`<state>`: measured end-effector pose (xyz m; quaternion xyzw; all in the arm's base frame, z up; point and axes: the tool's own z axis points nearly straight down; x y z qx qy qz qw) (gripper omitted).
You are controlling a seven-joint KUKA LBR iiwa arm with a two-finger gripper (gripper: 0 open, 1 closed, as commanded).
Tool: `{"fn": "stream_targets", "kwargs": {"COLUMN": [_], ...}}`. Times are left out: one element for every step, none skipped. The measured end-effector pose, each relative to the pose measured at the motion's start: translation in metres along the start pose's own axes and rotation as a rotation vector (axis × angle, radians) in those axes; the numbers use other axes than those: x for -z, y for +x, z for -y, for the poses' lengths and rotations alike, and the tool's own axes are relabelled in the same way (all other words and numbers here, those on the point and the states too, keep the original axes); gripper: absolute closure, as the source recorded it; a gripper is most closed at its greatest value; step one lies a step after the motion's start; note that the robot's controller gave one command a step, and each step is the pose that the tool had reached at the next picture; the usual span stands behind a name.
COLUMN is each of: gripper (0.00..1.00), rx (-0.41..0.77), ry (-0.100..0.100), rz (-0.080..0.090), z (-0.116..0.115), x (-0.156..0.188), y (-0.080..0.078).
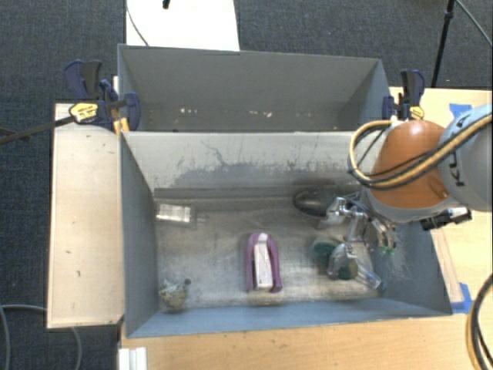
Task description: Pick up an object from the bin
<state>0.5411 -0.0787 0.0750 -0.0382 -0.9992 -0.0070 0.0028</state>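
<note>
1. Dark green lump (325, 253), rounded and matte, with a clear, shiny wrap or bag on its right side. It lies on the bin floor, right of centre and close to the near wall.
2. Gripper (353, 254) is directly over the lump's right half, metal parts overlapping the clear wrap. Cannot tell whether it is clenched or released, or whether it is grasping the lump.
3. The right edge of the lump is hidden under the gripper; where the green ends and the clear wrap begins is hard to make out.
4. Long axis: seems to run from upper left, the green end, to lower right, the clear end, towards the bin's near right corner. Not certain, as it is part covered.
5. Dark grey oval thing (306, 201) lies just behind the gripper, at the foot of the back wall.
6. Purple and white packet (263, 262) lies flat at centre floor, near the lump but apart from it, long axis running front to back.
7. Clear plastic piece (173, 214) is far left, near the back; small brownish-green clump (174, 294) is in the near left corner.
8. Grey metal bin (231, 168) has scuffed walls. Orange cover (408, 164) and looped cables (362, 156) sit on the wrist at the right.
</note>
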Motion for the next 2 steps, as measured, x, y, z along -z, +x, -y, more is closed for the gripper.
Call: {"fn": "stream_targets", "kwargs": {"gripper": [1.00,1.00], "rx": [-0.004,0.164], "ry": [0.004,0.016], "rz": [0.011,0.016], "z": [0.002,0.020], "x": [-0.001,0.145], "y": [-0.002,-0.005]}}
